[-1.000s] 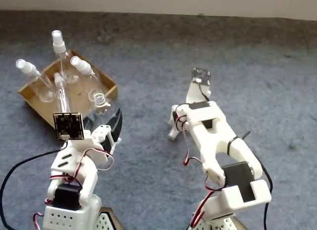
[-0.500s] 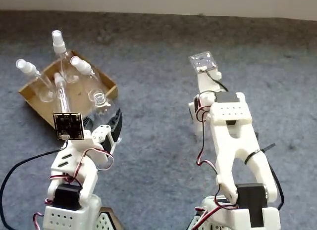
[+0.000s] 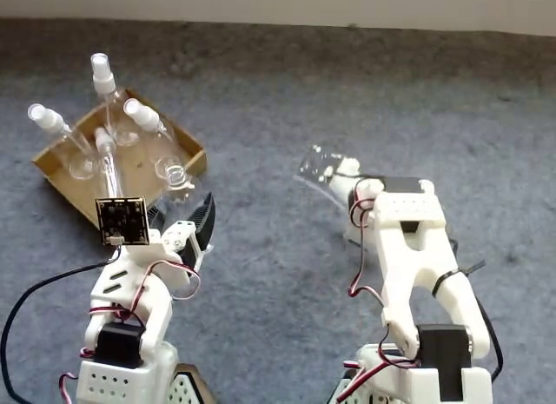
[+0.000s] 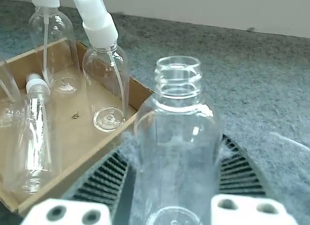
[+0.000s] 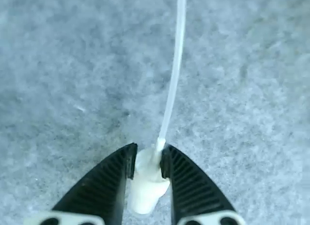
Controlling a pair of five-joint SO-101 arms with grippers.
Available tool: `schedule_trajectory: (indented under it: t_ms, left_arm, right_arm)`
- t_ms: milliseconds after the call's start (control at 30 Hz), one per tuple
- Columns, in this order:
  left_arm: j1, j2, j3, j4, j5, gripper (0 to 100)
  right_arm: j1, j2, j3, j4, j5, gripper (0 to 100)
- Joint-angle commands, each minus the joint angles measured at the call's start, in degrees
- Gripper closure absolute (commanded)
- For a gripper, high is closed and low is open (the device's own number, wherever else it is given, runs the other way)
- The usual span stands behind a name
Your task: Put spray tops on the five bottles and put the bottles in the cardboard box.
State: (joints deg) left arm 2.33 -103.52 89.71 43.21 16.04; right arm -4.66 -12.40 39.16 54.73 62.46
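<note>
While the left gripper (image 4: 175,152) grips an open-necked clear bottle (image 4: 177,133) upright between its ribbed black fingers (image 4: 104,181), just beside the near corner of the cardboard box (image 3: 196,160), the right gripper (image 5: 148,158) stands well apart from it on the other side of the grey table (image 3: 261,109). Its fingers are closed narrowly on a white spray top (image 5: 145,184), whose thin tube (image 5: 174,65) points away from the gripper above the table surface. Four other bottles (image 3: 103,76) fitted with white spray tops sit inside the box: seen from the left wrist, one stands upright, one leans, and one lies on the cardboard floor
</note>
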Motion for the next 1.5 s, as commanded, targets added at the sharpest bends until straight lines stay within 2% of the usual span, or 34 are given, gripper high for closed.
schedule_trajectory:
  t_ms: [0, 300, 533, 733, 833, 967, 1200, 1467]
  left_arm:
    - [-0.22, -0.31, -0.22, -1.93, 0.53, 94]
    - [-0.22, -0.31, -0.22, -1.93, 0.53, 94]
    - [-0.22, -0.31, -0.22, -1.93, 0.53, 94]
    - [-0.22, -0.31, -0.22, -1.93, 0.53, 94]
    - [-0.13, -0.31, -0.22, -1.93, 0.53, 94]
    - [-0.13, -0.31, -0.13, -1.93, 0.53, 94]
    - [-0.13, -0.31, 0.31, -1.93, 0.53, 94]
    - [-0.13, -0.31, 0.40, -1.93, 0.53, 94]
  right_arm:
    - [0.57, -3.21, 0.75, 0.13, 3.60, 98.3]
    - [0.75, -3.30, 0.66, 0.22, 4.31, 76.1]
    - [0.48, -6.64, -1.36, 1.71, 4.04, 76.1]
    - [0.84, -15.25, -0.04, 6.64, -1.14, 76.1]
    - [2.15, -15.34, 4.09, 3.12, -1.14, 76.1]
    - [3.74, -15.43, 12.44, -7.25, -1.23, 76.1]
    - [4.26, -15.34, 19.74, -8.66, -1.23, 76.1]
    - [4.26, -14.46, 19.65, -13.05, -1.58, 91.0]
